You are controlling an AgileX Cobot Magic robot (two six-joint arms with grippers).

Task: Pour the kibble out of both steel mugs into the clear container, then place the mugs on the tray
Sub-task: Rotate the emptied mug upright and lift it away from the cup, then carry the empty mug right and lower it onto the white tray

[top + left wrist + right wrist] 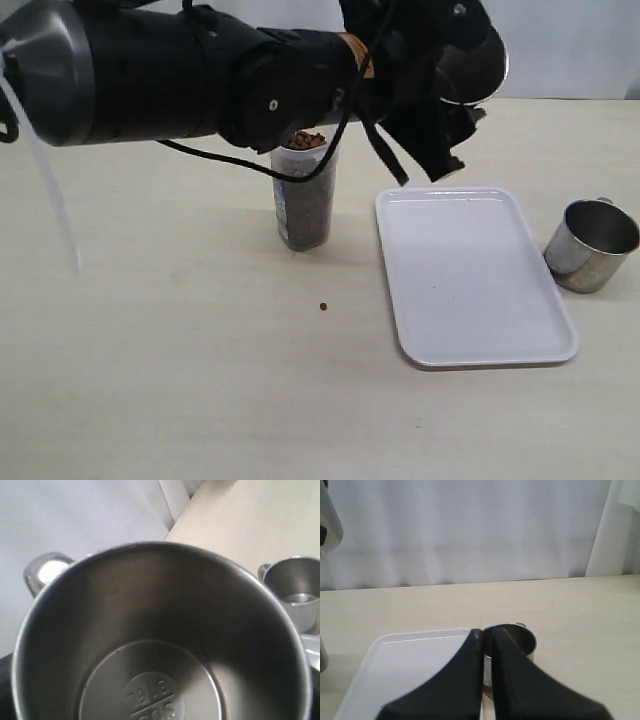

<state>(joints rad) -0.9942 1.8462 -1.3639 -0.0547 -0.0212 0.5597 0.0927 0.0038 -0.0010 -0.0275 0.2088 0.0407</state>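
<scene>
The clear container [305, 195] stands left of the tray [470, 275], filled to its rim with kibble [306, 140]. My left arm reaches across above it, and my left gripper [440, 115] is shut on a steel mug [475, 60] held high over the tray's far end. That mug [150, 645] fills the left wrist view and its inside is bare. The second steel mug [592, 245] stands upright on the table just right of the tray, also bare inside [295, 587]. My right gripper [488, 635] is shut with nothing in it, well short of that mug [517, 640], and is out of the exterior view.
A single loose pellet [324, 307] lies on the table in front of the container. The tray [420, 655] holds nothing. A white curtain [470, 530] hangs behind the table's far edge.
</scene>
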